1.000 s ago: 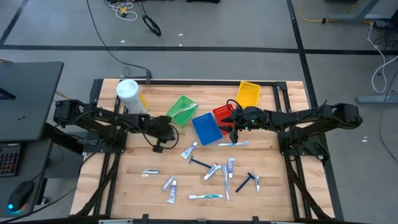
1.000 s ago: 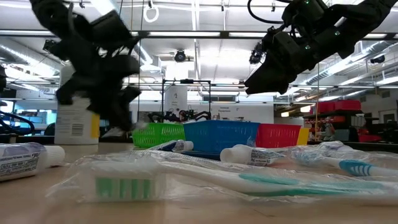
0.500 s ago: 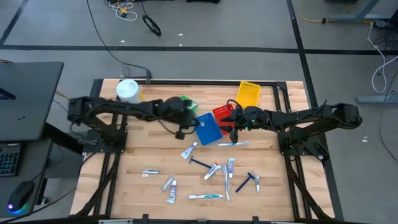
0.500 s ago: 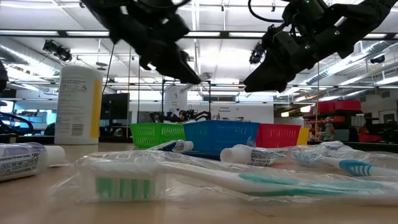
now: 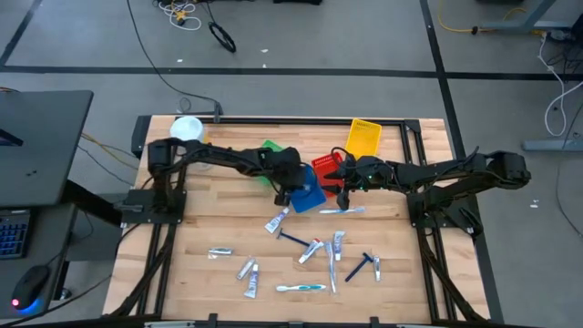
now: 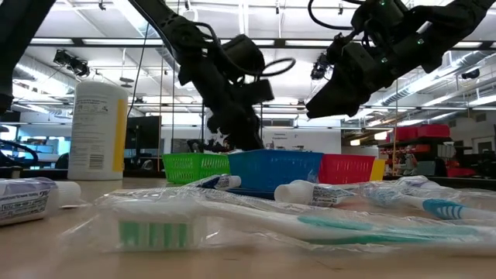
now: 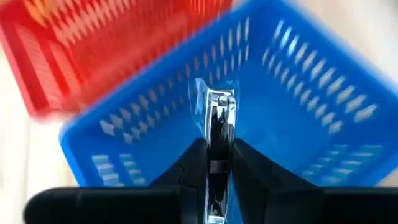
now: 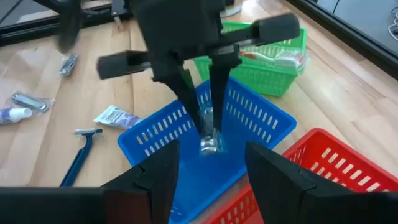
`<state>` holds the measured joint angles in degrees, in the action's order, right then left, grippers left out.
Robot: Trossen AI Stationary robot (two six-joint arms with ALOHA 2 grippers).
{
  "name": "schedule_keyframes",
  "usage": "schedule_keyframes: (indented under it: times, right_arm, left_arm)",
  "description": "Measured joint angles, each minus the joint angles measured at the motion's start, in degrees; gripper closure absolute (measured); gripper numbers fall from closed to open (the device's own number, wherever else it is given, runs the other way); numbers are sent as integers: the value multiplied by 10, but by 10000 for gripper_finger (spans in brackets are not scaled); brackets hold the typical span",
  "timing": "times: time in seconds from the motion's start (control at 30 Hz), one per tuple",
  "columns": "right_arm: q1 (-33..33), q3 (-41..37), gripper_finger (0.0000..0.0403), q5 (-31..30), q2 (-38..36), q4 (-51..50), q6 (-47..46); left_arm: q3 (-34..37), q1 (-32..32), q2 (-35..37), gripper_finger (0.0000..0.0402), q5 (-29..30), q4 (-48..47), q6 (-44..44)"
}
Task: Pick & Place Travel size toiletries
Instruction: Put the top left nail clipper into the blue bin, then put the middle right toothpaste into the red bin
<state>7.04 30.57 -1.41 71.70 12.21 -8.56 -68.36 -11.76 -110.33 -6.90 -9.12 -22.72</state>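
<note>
From above, my left gripper (image 5: 293, 189) reaches across to the middle of the table (image 5: 200, 228) and hangs over the blue basket (image 5: 304, 189). My right gripper (image 5: 344, 182) waits just right of it, over the red basket (image 5: 326, 168). The green basket (image 5: 271, 148) lies just to the left of the blue one, and the yellow basket (image 5: 363, 137) at the far right. The other toiletries (image 5: 310, 251) lie scattered on the near half of the table.

At table height, my left gripper (image 6: 242, 136) hangs just above the blue basket (image 6: 275, 169), my right gripper (image 6: 329, 89) higher and to the right. A toothbrush (image 6: 178, 225) in clear wrap lies nearest.

Through my left wrist, my fingers (image 7: 193, 171) are clenched on a small silver nail clipper, held above the inside of the blue basket (image 7: 298, 93); the red basket (image 7: 93, 43) is beside it.

Through my right wrist, my own fingers (image 8: 158, 180) stand released and empty. Beyond them my left gripper (image 8: 202, 118) pinches the nail clipper over the blue basket (image 8: 249, 124). A razor (image 8: 78, 158) lies on the wood nearby.
</note>
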Motion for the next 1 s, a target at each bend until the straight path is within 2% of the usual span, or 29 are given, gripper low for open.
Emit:
schedule_keyframes:
  times: [0.17, 0.27, 0.77, 1.0]
  right_arm:
    - [0, 0, 210, 0, 0, -8, 0]
    - [0, 0, 210, -1, 0, -8, 0]
    - [0, 0, 210, -7, 0, -8, 0]
    - [1, 0, 210, -15, 0, -13, 5]
  left_arm:
    - [-3, -8, -6, 336, 94, -28, 3]
    - [-2, -14, -4, 322, 120, -31, 13]
    - [-2, -18, 0, 237, 131, -35, -12]
    - [-2, -14, 67, 226, 59, -52, -6]
